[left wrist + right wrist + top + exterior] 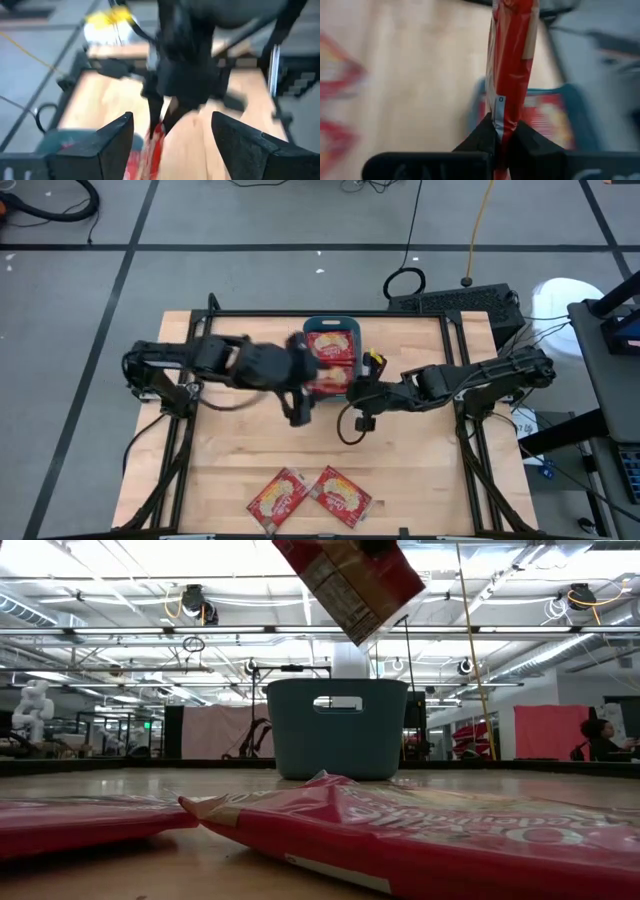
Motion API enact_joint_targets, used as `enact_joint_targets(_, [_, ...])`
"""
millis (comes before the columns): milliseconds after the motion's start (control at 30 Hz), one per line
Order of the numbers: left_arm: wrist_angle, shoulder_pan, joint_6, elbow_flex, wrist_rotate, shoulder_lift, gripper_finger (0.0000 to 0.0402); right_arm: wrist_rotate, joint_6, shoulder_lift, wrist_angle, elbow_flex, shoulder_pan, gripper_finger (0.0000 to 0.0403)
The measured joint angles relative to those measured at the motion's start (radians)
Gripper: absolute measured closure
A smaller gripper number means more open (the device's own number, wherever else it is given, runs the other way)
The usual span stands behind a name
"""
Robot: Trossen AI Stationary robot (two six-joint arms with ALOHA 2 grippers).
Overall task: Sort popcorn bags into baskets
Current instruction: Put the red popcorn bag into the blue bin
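Held popcorn bag (512, 65): a red packet pinched edge-on by the right claw (502, 132), raised above the surface at the near rim of the basket; in the low view it hangs tilted above the basket (350, 585).
Right claw: clenched on the upper edge of the held popcorn bag; it reaches in from the right side of the surface toward the basket's near edge (352, 392).
Left claw: released, its two dark fingers (112, 142) spread apart with nothing between them; it sits just left of the held bag, at the basket's near-left corner (298, 395).
Basket (348, 326): teal-blue bin at the far middle of the surface, with a handle slot in its near wall (340, 725).
Bags in basket (330, 348): red packets with popcorn pictures lie flat inside, filling most of the bin.
Loose bags (278, 498): two red packets lie side by side at the near edge of the surface, the second (341, 494) just right of the first, well apart from the basket.
Surface (230, 440): light wooden top inside a dark frame.
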Motion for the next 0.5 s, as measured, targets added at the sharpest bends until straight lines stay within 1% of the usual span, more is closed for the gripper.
enact_joint_targets(67, [-0.031,0.0,-0.002,-0.001,0.025,0.027,0.0144,-0.1,0.044,0.0,0.002,0.0,-0.008,0.0392])
enact_joint_targets(133, [-0.054,0.0,-0.005,-0.001,0.06,0.047,0.0155,-0.158,0.077,0.0,0.003,0.0,-0.008,0.0392])
enact_joint_targets(233, [-0.083,0.003,-0.004,0.0,0.098,0.073,0.0167,-0.172,0.088,0.0,0.005,0.0,-0.007,0.0392])
enact_joint_targets(333, [-0.129,0.008,-0.005,-0.001,0.102,0.104,0.0176,-0.192,0.079,0.0,0.005,0.0,-0.007,0.0392])
enact_joint_targets(400, [-0.148,0.016,0.008,-0.001,0.145,0.119,0.0184,-0.191,0.073,0.0,0.006,0.0,-0.007,0.0392])
enact_joint_targets(500, [-0.175,0.025,0.014,-0.003,0.177,0.122,0.0209,-0.208,0.066,0.0,0.014,0.0,-0.007,0.0392])
